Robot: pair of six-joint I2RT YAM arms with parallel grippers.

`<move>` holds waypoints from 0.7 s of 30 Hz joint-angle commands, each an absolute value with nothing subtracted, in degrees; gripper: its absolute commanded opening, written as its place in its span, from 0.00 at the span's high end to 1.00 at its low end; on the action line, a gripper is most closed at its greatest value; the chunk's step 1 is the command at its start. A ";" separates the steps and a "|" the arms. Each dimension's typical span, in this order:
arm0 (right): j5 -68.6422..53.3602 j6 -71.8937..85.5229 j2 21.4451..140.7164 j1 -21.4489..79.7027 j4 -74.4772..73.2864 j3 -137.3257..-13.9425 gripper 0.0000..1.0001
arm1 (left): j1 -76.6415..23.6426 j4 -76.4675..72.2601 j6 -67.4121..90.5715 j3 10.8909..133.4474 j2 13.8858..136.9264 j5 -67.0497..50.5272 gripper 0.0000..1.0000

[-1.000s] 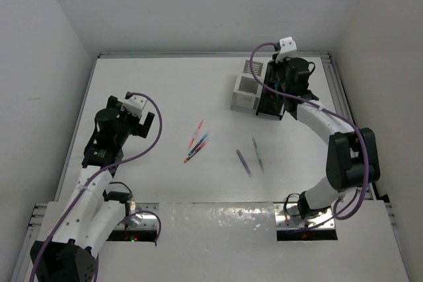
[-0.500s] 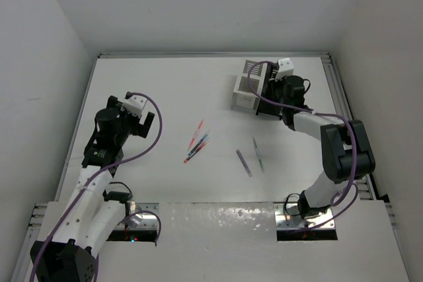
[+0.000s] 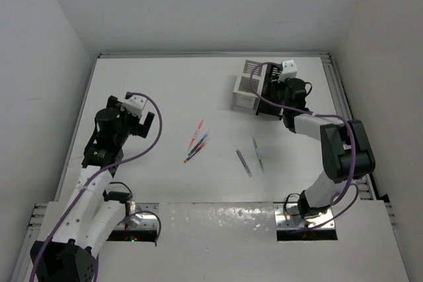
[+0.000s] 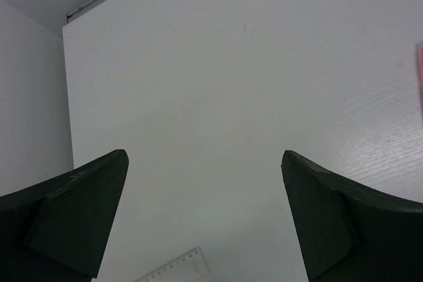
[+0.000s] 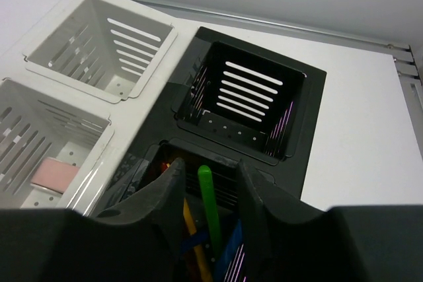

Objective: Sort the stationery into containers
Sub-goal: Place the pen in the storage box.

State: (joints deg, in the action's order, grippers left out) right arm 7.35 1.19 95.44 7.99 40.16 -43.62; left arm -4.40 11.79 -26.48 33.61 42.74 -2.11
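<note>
So the right gripper is parked right over the near pocket of the black box, at the far right of the table. Its fingers are a little way apart, and a green pen stands between them with a gap on each side, so nothing is pinched. That pocket also holds an orange pencil, a blue pen and a bit of something red at the left. They all lean against each other. The far pocket of the black box shows only its slatted walls and dotted floor.

The white box sits touching the black one on its left and has the same slatted sides. The pink eraser lies flat at the bottom of its near pocket.

Out in the middle of the table there's loose stuff: a small bunch of red and blue pens lying at a slant, and off to their right a purple pen with a second green pen just beside it.

The left gripper hangs over the left side of the table, well away from all that. It's spread wide and holding nothing. A clear ruler pokes into the bottom of its wrist view. It has tick marks, but they're too small for me to read.
</note>
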 commanded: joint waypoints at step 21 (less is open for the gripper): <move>10.79 13.96 74.37 19.24 -14.28 -58.28 0.66 | -9.13 31.61 -18.73 49.46 55.61 -17.14 0.20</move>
State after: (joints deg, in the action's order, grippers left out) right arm 6.72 6.50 76.01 17.43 4.25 -58.63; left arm -6.22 23.99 -22.48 43.16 50.52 -12.51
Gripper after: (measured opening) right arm 0.423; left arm 0.816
